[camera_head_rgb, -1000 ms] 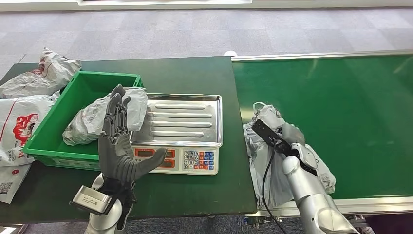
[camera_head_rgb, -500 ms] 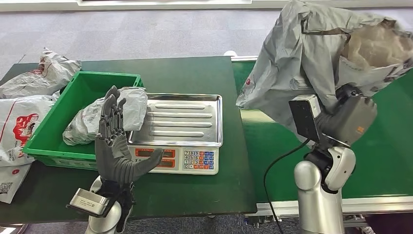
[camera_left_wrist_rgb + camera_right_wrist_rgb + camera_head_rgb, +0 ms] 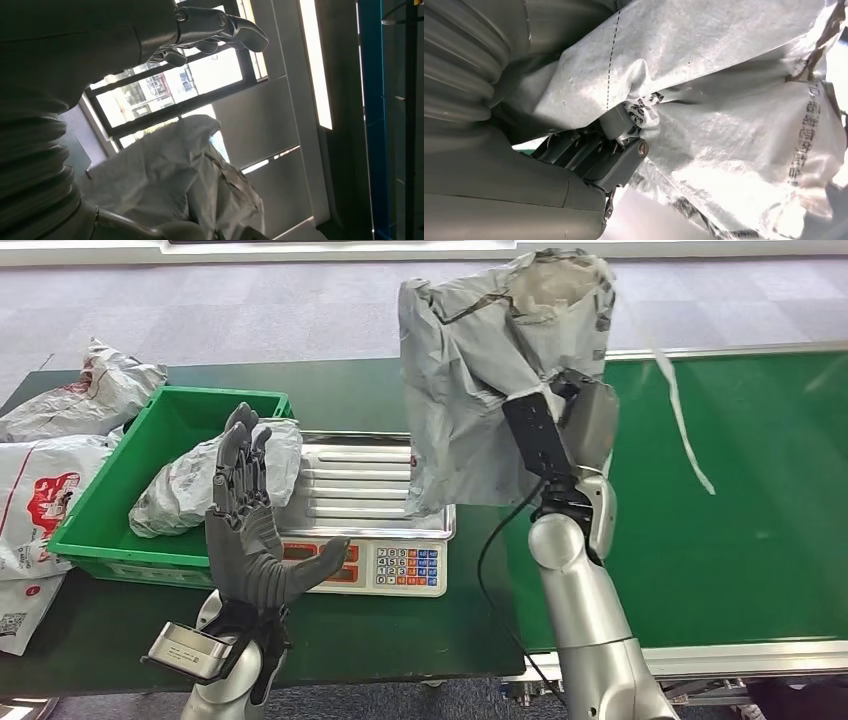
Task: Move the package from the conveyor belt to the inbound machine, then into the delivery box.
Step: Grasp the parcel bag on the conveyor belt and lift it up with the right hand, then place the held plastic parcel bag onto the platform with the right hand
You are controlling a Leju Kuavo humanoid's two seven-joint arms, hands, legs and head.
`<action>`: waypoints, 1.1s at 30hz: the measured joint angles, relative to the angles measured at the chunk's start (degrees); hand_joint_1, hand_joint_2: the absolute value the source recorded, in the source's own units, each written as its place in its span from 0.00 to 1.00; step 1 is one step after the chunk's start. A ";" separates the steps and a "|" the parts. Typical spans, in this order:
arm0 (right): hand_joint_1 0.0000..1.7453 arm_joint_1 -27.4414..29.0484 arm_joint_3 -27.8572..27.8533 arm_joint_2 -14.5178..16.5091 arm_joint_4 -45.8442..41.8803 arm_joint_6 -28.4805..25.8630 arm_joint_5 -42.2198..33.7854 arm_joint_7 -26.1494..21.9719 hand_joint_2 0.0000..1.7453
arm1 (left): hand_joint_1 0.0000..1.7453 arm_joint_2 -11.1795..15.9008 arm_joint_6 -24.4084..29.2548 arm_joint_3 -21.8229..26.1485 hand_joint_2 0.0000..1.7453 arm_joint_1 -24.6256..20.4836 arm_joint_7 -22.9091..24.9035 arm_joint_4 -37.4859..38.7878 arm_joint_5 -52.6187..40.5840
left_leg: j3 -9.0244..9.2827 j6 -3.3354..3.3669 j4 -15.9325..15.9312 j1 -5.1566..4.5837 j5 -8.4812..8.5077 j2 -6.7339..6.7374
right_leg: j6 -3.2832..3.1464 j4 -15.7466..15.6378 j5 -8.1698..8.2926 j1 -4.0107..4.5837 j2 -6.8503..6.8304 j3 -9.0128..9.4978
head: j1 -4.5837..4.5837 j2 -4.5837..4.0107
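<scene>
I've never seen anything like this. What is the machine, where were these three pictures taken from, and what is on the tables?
It is a two-armed humanoid robot. The wide picture looks down from its head; the other two come from cameras at its wrists. Its right hand holds a grey package up in the air, to the right of the metal tray of a weighing scale. Its left hand is raised, open and holding nothing. Beside the scale a green box holds another wrapped parcel. The broad green surface on the right is a conveyor belt.
</scene>
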 joint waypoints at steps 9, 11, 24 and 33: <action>1.00 -9.69 10.85 4.12 19.57 3.70 -11.43 1.49 1.00 | 0.00 0.00 0.94 -0.75 1.00 -0.49 -0.47 0.78 0.10 | -0.11 -0.10 -0.01 0.05 0.02 -0.13 | -0.04 0.05 -0.01 0.05 -0.06 -0.10 | 0.01 0.00; 0.99 -11.19 14.51 4.49 21.80 3.42 -14.80 2.40 1.00 | 0.00 0.02 1.22 -0.75 1.00 -0.66 -0.51 0.77 0.08 | -0.14 -0.10 -0.01 0.06 0.01 -0.14 | -0.05 0.05 -0.01 0.06 -0.08 -0.12 | 0.01 0.00; 0.00 -18.37 29.60 4.77 37.07 5.26 -21.62 11.44 0.00 | 0.00 0.67 -0.08 -0.78 1.00 -0.90 -1.40 1.53 -0.51 | -0.14 -0.11 0.00 0.06 0.01 -0.13 | -0.05 0.05 0.00 0.05 -0.08 -0.14 | 0.01 0.00; 0.00 -20.30 31.06 4.75 41.45 -2.84 -16.65 13.35 0.00 | 0.00 0.82 -0.10 -0.99 1.00 -1.20 -0.22 1.80 -1.99 | -0.15 -0.12 0.00 0.06 0.01 -0.11 | -0.06 0.05 0.00 0.06 -0.04 -0.17 | 0.01 0.00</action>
